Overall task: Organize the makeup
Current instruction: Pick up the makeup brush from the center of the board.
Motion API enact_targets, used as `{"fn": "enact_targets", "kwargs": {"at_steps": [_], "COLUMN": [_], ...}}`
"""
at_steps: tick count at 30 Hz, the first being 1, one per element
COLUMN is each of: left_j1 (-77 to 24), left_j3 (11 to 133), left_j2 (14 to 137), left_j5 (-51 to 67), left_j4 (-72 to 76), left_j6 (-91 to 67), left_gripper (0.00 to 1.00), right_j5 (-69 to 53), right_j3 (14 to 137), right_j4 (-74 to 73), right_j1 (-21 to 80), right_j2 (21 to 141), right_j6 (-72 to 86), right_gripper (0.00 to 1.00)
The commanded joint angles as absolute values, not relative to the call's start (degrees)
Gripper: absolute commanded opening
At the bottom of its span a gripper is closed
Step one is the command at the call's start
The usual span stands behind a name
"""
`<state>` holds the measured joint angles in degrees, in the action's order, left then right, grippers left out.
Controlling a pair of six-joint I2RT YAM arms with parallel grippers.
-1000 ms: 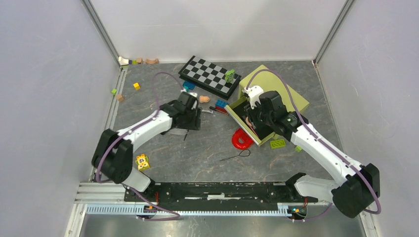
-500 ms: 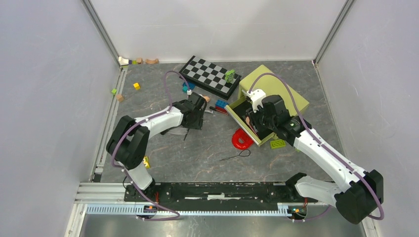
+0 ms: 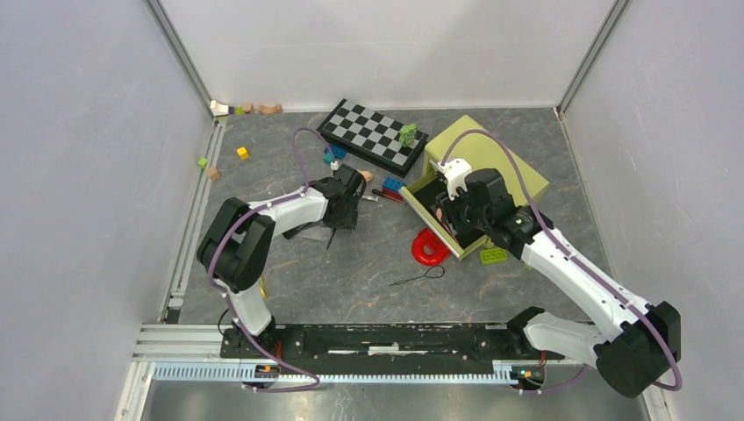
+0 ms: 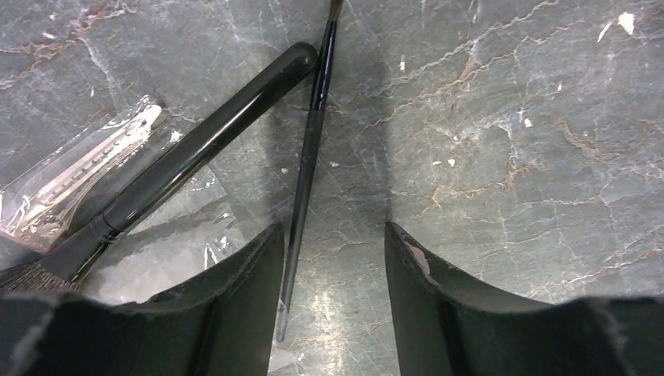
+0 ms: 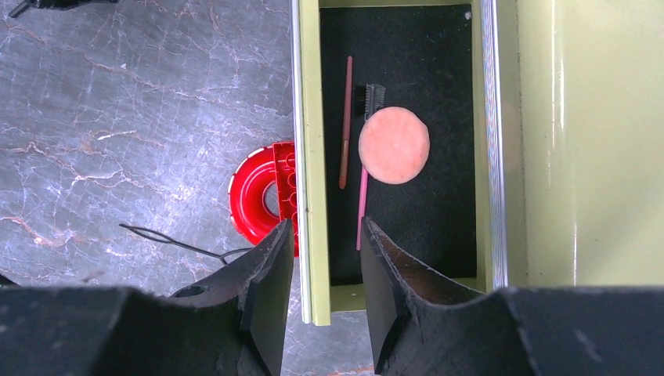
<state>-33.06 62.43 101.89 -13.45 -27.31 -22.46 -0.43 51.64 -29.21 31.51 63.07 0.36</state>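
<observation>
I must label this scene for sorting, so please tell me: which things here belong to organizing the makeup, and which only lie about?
Job: thick brush, thin brush, puff, pink pencil, brown pencil, drawer.

Lying about: chessboard, red piece, green brick, yellow cube, blue brick.

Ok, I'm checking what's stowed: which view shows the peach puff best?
Right wrist: the peach puff lies unobstructed in the open drawer. The top view mostly hides it; the left wrist view lacks it.

Bright, even overhead light; soft shadows, glare on the clear wrapper (image 4: 82, 160) (left wrist view).
</observation>
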Motion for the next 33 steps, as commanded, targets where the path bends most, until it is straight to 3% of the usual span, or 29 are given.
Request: {"fn": "enact_targets", "kwargs": {"at_steps": [1, 22, 33], "left_j1": [-32.79, -37.34, -39.33], "left_j3": [61.18, 58.44, 60.85], "left_j2": [103.79, 104.09, 93.16], "left_j5": [-10.14, -9.18, -0.73], "left_j4": [-24.60, -23.39, -22.12], "left_j6": [-24.38, -24.01, -23.56], "left_gripper": [0.54, 0.03, 0.02], "right_j5": [-1.23, -1.05, 2.38], "right_j3": [51.50, 50.80, 50.86], "right_j4": [-27.59, -27.71, -26.88], "right_j1": [31.60, 31.64, 31.57], "right_j2": [62.73, 61.90, 59.45], "right_j6": [0.49, 1.08, 5.47], "right_gripper": [0.43, 0.44, 0.47]}}
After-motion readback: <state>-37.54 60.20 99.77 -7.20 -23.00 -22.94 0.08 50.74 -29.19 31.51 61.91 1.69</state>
